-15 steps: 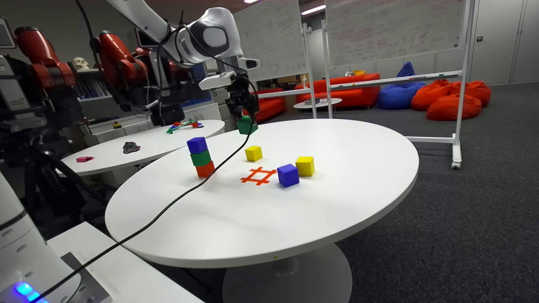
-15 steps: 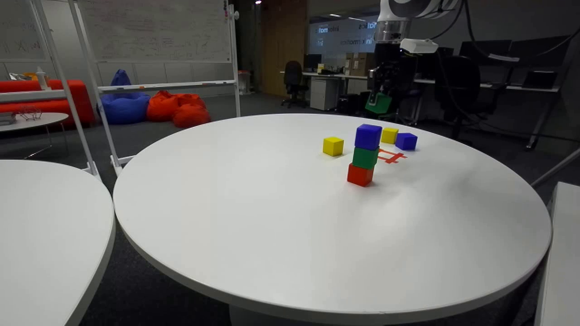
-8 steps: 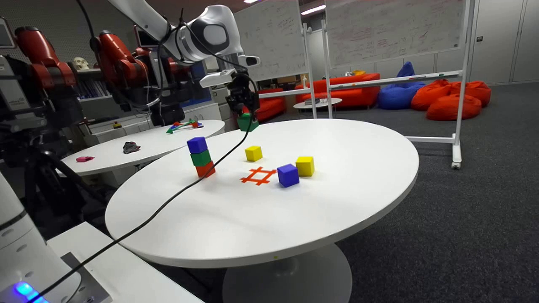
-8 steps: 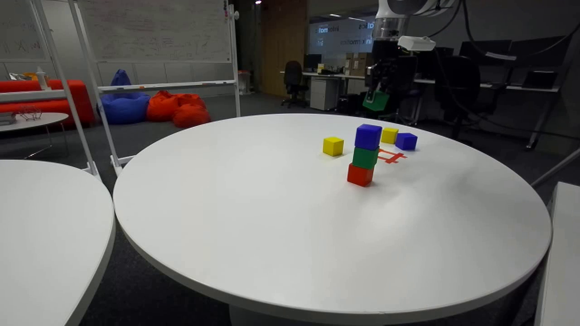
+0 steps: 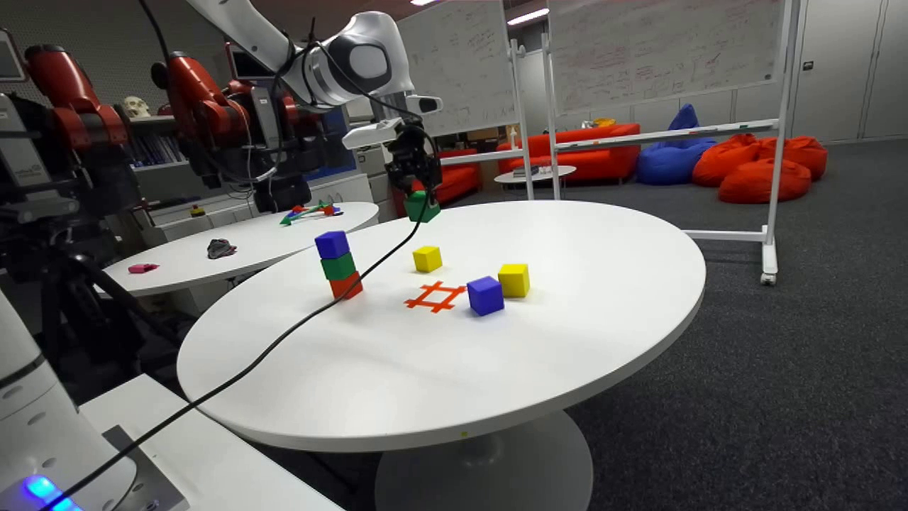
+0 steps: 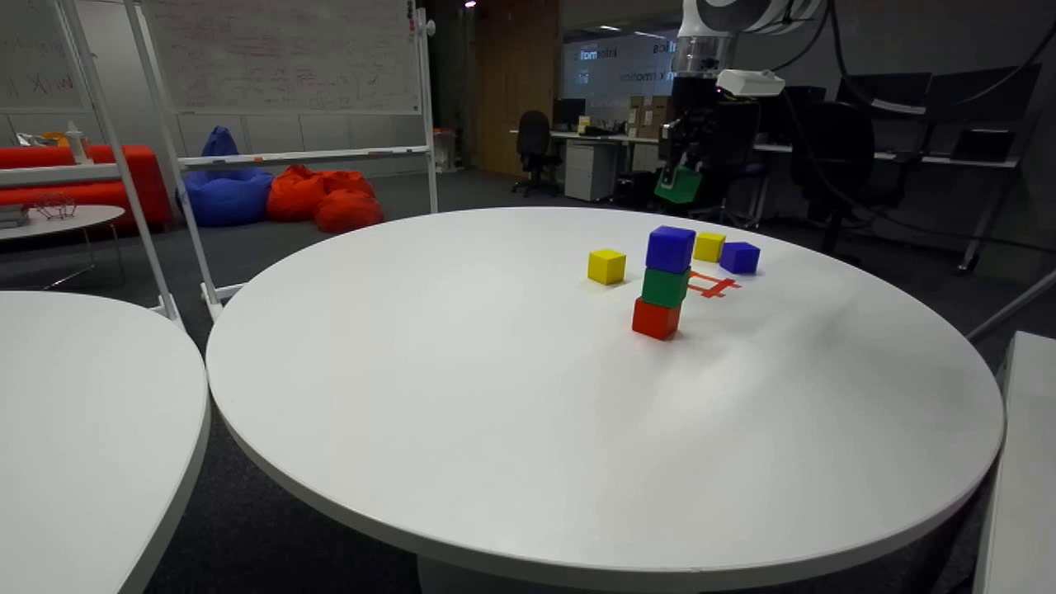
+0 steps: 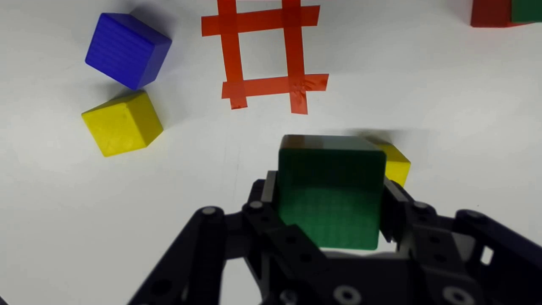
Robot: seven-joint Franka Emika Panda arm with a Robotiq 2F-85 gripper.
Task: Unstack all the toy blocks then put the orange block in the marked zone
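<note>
Green is what I have in my grip: the claw (image 7: 330, 190) is clamped on a green block (image 7: 332, 224), pressing two opposite faces, and holds it above the white table (image 5: 582, 341). Beyond it, partly hidden by it in the wrist view, sits a yellow block (image 7: 398, 167). Farther out lies the marked zone (image 7: 294, 53), its red-orange strips crossed flat on the table. To one side of the zone I see a blue block (image 7: 123, 51) with a second yellow block (image 7: 122, 126) just beside it; whether those two touch, I can't tell. Across the zone from them stands the stack (image 5: 339, 267), three high, clearest to me in an exterior view: the orange block (image 6: 657, 319) rests on the table at the bottom, a second green block (image 6: 665, 287) on it, a second blue block (image 6: 670, 249) on top. Past my table stand two whiteboards (image 5: 667, 57) covered in writing, and behind them I make out a red sofa (image 5: 603, 156) and red beanbags (image 5: 766, 183).
</note>
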